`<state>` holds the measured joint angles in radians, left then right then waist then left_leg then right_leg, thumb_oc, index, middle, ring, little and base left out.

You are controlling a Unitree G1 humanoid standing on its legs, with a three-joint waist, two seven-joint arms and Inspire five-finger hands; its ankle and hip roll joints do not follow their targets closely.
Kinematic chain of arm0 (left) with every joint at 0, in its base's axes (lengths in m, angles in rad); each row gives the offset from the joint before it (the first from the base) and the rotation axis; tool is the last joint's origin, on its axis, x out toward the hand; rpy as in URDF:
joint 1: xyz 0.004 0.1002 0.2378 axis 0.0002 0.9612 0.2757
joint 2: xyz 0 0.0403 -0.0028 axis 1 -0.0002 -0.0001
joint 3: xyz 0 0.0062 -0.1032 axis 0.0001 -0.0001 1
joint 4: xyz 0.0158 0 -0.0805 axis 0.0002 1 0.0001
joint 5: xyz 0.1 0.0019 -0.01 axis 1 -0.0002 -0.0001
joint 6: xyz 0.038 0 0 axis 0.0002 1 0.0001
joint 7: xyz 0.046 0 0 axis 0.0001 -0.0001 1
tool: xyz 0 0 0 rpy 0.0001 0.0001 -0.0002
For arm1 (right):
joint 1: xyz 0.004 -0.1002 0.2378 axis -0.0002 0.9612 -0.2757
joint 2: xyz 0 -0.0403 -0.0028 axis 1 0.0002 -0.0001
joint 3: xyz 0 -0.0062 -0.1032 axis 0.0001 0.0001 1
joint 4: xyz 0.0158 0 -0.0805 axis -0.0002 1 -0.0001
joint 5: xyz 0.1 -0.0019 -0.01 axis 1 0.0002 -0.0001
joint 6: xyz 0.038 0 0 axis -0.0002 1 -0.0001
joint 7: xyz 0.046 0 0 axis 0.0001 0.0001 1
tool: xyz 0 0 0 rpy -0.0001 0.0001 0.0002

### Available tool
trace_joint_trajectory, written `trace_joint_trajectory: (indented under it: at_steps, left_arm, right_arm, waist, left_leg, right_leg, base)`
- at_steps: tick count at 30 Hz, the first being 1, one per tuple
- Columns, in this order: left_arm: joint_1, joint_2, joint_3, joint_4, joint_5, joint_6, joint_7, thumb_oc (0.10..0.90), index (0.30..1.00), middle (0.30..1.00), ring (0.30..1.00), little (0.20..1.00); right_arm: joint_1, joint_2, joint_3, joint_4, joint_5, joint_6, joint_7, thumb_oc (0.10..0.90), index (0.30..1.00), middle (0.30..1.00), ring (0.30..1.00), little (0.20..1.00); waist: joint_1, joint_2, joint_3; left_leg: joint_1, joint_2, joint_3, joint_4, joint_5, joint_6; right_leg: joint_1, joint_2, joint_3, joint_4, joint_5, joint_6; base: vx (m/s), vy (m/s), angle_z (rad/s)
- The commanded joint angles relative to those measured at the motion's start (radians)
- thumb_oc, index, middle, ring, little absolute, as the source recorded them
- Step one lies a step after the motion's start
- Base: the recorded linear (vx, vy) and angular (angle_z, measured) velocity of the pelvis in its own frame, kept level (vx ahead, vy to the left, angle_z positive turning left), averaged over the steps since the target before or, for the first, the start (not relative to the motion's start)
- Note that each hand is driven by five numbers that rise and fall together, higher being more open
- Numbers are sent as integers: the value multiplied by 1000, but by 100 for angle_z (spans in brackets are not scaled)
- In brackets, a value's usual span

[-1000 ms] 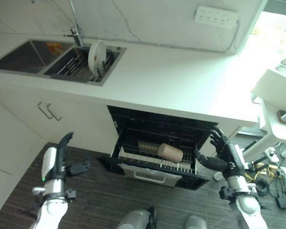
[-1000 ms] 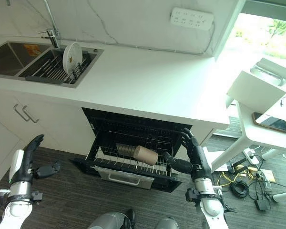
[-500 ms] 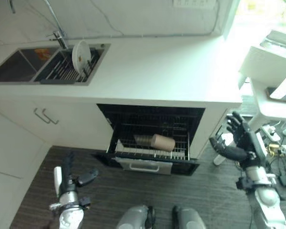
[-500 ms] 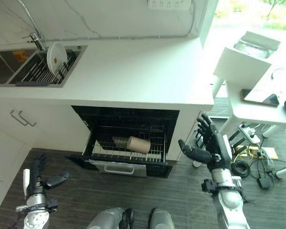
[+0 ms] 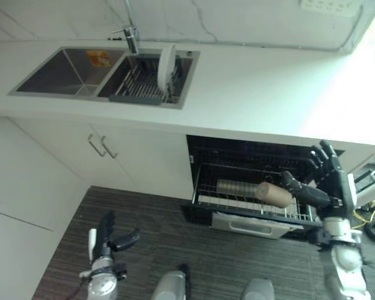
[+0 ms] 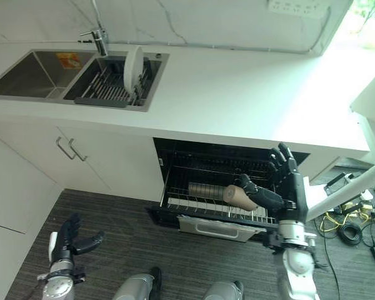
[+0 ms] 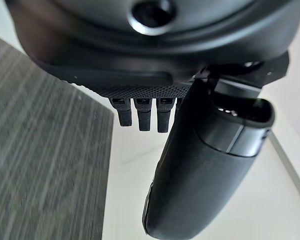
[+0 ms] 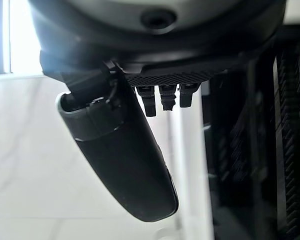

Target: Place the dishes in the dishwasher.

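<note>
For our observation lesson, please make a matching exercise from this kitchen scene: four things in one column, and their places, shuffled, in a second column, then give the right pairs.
Things:
1. white plate
2. brown cup
3. left hand
4. right hand

Places:
A. lying on its side in the dishwasher's pulled-out rack
B. open, low over the dark floor
C. standing on edge in the sink's drying rack
D. open, raised at the dishwasher's right side

Pairs: 1-C, 2-A, 3-B, 4-D
</note>
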<state>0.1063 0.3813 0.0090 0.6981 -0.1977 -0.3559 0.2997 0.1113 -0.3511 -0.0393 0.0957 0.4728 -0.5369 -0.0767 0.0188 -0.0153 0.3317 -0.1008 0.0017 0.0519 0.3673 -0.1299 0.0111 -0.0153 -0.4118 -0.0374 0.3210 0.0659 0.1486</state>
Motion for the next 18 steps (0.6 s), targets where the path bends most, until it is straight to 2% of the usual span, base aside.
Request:
trace_joint_trajectory:
  at_steps: [1, 2, 6, 7, 8, 9, 10, 11, 12, 13, 14, 16, 17, 18]
  left_arm:
    - [42, 21, 82, -163, -62, -39, -18, 800, 900, 900, 900, 900]
    - [46, 20, 82, -174, -61, -32, -14, 800, 900, 900, 900, 900]
    - [53, 3, 70, -197, -119, -24, -62, 800, 900, 900, 900, 900]
    - [54, -1, 55, -206, -109, -21, -78, 800, 900, 900, 900, 900]
    - [55, -6, 40, -211, -102, -17, -86, 800, 900, 900, 900, 900]
    - [54, -9, 32, -213, -100, -11, -92, 800, 900, 900, 900, 900]
    - [55, -13, 16, -207, -99, -19, -99, 800, 900, 900, 900, 900]
    - [51, -14, -13, -199, -85, -19, -117, 800, 900, 900, 900, 900]
    - [44, -22, -47, -187, -114, -7, -144, 800, 900, 900, 900, 900]
    - [40, -35, -75, -168, -103, 4, -178, 800, 900, 900, 900, 900]
    - [43, -48, -90, -131, -78, 7, -209, 800, 900, 900, 900, 900]
    - [45, -63, -96, -82, -50, 3, -223, 800, 900, 900, 900, 900]
    - [44, -70, -97, -57, -40, 7, -228, 800, 900, 900, 900, 900]
    - [35, -83, -101, -5, -45, -2, -233, 800, 900, 900, 900, 900]
  right_arm:
    - [-110, -94, -32, -84, -48, -96, -54, 800, 900, 900, 900, 900]
    - [-125, -92, -19, -89, -59, -85, -67, 800, 900, 900, 900, 900]
    - [-136, -104, 3, -121, -48, -66, -116, 800, 900, 900, 900, 900]
    - [-133, -110, -2, -125, -29, -67, -109, 800, 900, 900, 900, 900]
    - [-130, -114, -6, -122, -11, -72, -95, 800, 900, 900, 900, 900]
    - [-129, -116, -8, -120, 0, -74, -88, 800, 900, 900, 900, 900]
    - [-117, -123, -18, -121, 18, -83, -75, 800, 900, 900, 900, 900]
    - [-97, -136, -47, -112, 60, -89, -44, 800, 900, 900, 900, 900]
    - [-104, -153, -55, -81, 68, -101, -34, 800, 900, 900, 900, 900]
    - [-124, -161, -49, -43, 47, -124, -43, 800, 900, 900, 900, 900]
    - [-140, -155, -44, -26, 2, -140, -48, 800, 900, 900, 900, 900]
    - [-145, -151, -38, -37, -33, -125, -42, 800, 900, 900, 900, 900]
    - [-151, -152, -29, -42, -45, -108, -40, 800, 900, 900, 900, 900]
    - [-174, -163, 1, -43, -38, -85, -53, 800, 900, 900, 900, 900]
  waist:
    - [38, 30, -62]
    - [51, 31, -61]
    - [60, 18, -50]
    - [57, 9, -50]
    - [53, 3, -45]
    - [50, 1, -46]
    - [39, -11, -42]
    - [18, -39, -39]
    - [18, -66, -28]
    - [23, -63, -1]
    - [28, -52, 12]
    - [34, -46, 11]
    - [38, -42, 10]
    - [48, -26, 10]
  left_leg:
    - [94, 47, 0, -67, -115, -5]
    - [94, 52, 15, -67, -115, 4]
    - [78, 30, 14, -67, -128, 39]
    - [63, 15, 10, -67, -122, 42]
    - [62, 3, 7, -67, -123, 42]
    - [53, -2, 5, -67, -118, 42]
    - [49, -21, -3, -67, -114, 41]
    - [64, -56, -1, -67, -116, 45]
    - [68, -86, 26, -13, -99, 40]
    - [-18, -77, 28, 168, -58, 7]
    - [-67, -64, 0, 214, -25, -12]
    - [-52, -48, -22, 114, -5, -9]
    - [-39, -33, -35, 30, 31, -17]
    - [-62, 9, -65, -67, 84, -42]
  right_leg:
    - [1, 86, -150, -21, -174, 40]
    - [8, 94, -177, -21, -168, 38]
    - [15, 226, -192, -21, -213, -9]
    - [4, 282, -191, -21, -234, -36]
    - [2, 316, -181, -21, -252, -53]
    - [-8, 329, -176, -21, -253, -60]
    - [-21, 345, -144, -21, -257, -68]
    - [-37, 347, -101, -21, -261, -80]
    - [-43, 303, -107, -21, -256, -90]
    - [-33, 299, -102, -21, -249, -104]
    - [-27, 316, -84, -21, -246, -108]
    - [-21, 323, -67, -21, -251, -99]
    - [-14, 326, -59, -21, -259, -96]
    - [8, 340, -44, -21, -280, -96]
  base:
    - [-18, 182, -58]
    - [-38, 175, -99]
    - [-21, 82, -49]
    - [22, 14, -6]
    - [0, 0, 0]
    - [26, -31, 0]
    - [64, -107, 9]
    - [130, -148, 35]
    - [113, -139, 29]
    - [121, -23, 24]
    - [103, 62, 2]
    - [178, 161, -13]
    - [253, 338, -37]
    - [240, 359, -41]
